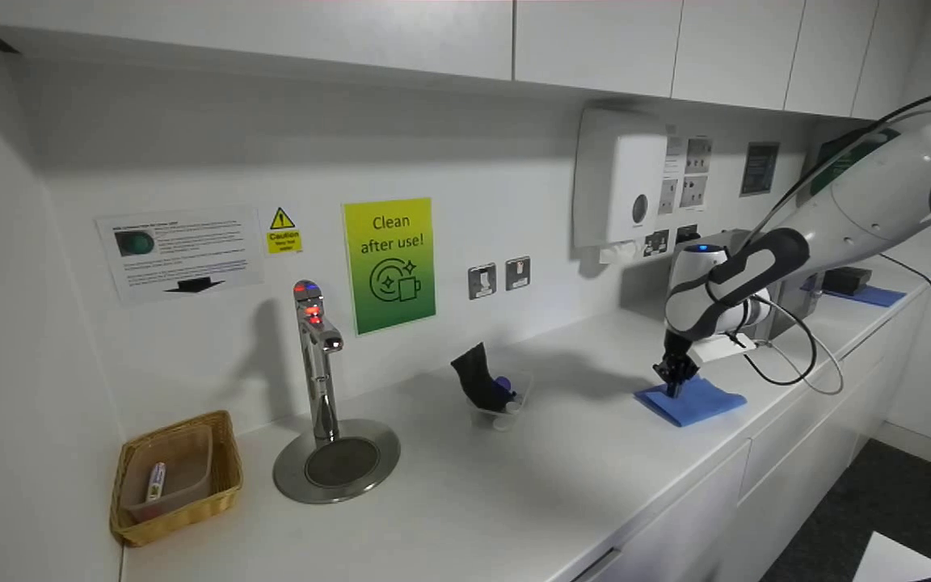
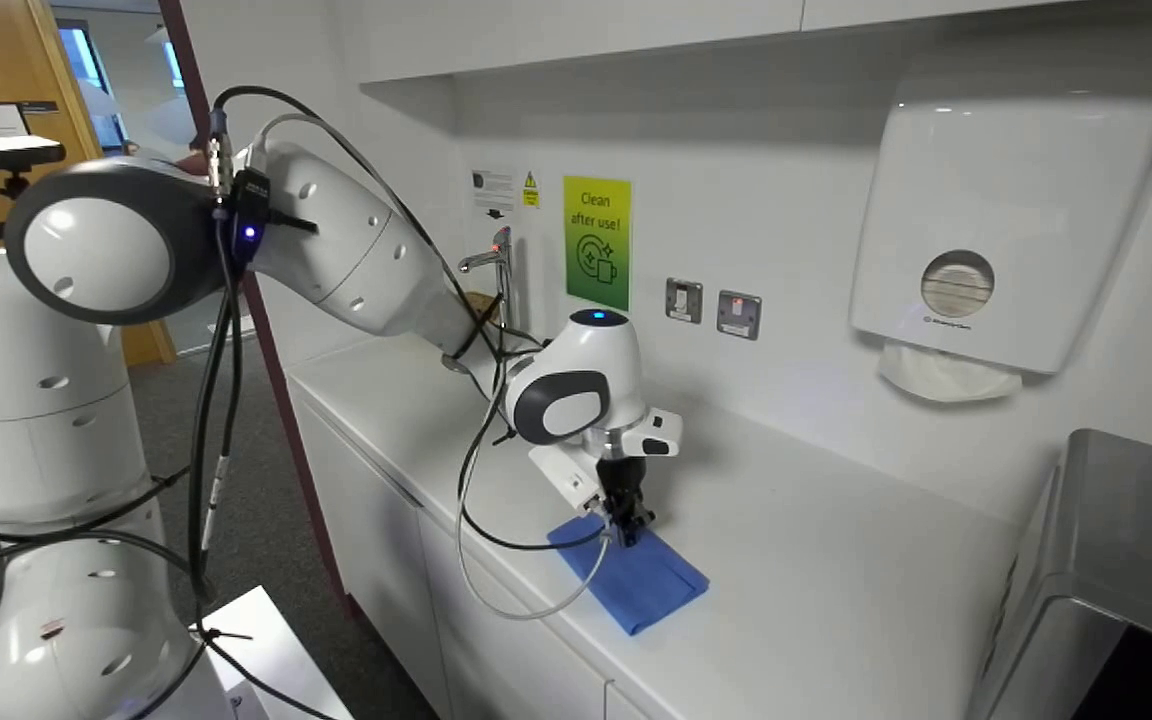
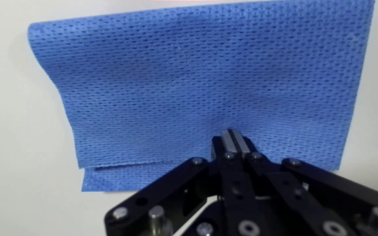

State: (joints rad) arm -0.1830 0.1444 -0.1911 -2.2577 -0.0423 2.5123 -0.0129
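Directly under the gripper [image 3: 234, 138] lies blue cloth [image 3: 192, 88] (folded over); jaws together.

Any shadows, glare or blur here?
In an exterior view, the tall chrome tap shadows the white wall and fine print on the white paper notice blurs; in an exterior view, glare spots the white robot arm; in the wrist view, the folded blue cloth looks fairly sharp.

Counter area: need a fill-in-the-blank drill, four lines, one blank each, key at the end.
1. The folded cloth beneath the gripper is coloured ____.
2. Of open or shut, the gripper's jaws are ____.
3. The green poster reads "Clean after ____!"
4. The plastic tub sits ____ the wicker basket.

Missing words: blue; shut; use; inside
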